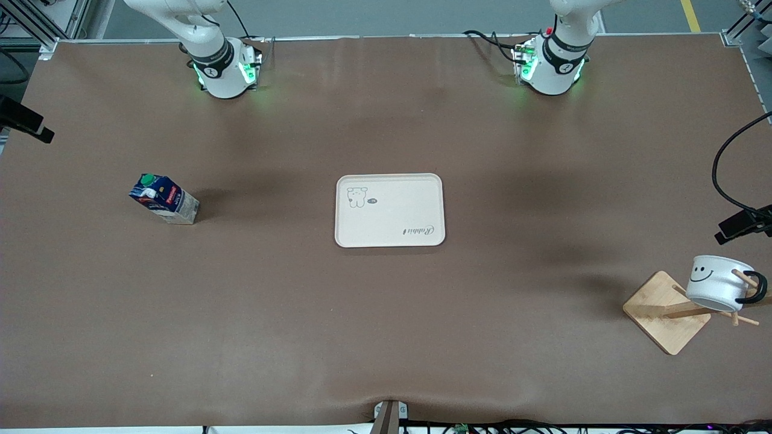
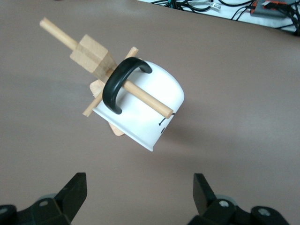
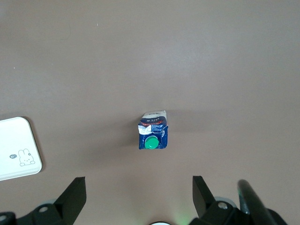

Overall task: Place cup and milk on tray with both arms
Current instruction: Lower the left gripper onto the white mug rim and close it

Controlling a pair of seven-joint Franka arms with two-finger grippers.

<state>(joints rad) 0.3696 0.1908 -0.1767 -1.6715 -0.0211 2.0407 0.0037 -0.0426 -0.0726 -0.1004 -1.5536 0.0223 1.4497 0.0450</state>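
Step in hand, as judged: approach and first grasp; nothing on the tray [image 1: 389, 232] yet.

Left gripper [image 2: 137, 197]: fingers apart, poised high over the cup [image 2: 149, 105]. Cup hung by its black loop handle [image 2: 117, 86] on a peg [image 2: 140, 93] of the wooden rack [image 1: 666, 311], well away from the tray toward the left arm's end of the table and nearer the front camera. To free it, slide the cup along the peg until the handle clears the tip, then lift; avoid tipping the rack.

Right gripper [image 3: 137, 197]: fingers apart, high over the milk carton [image 3: 153, 130]. Carton upright, green cap [image 3: 151, 143] on top, well away from the tray toward the right arm's end. Descend centred; close across the carton's flat sides, below the cap.
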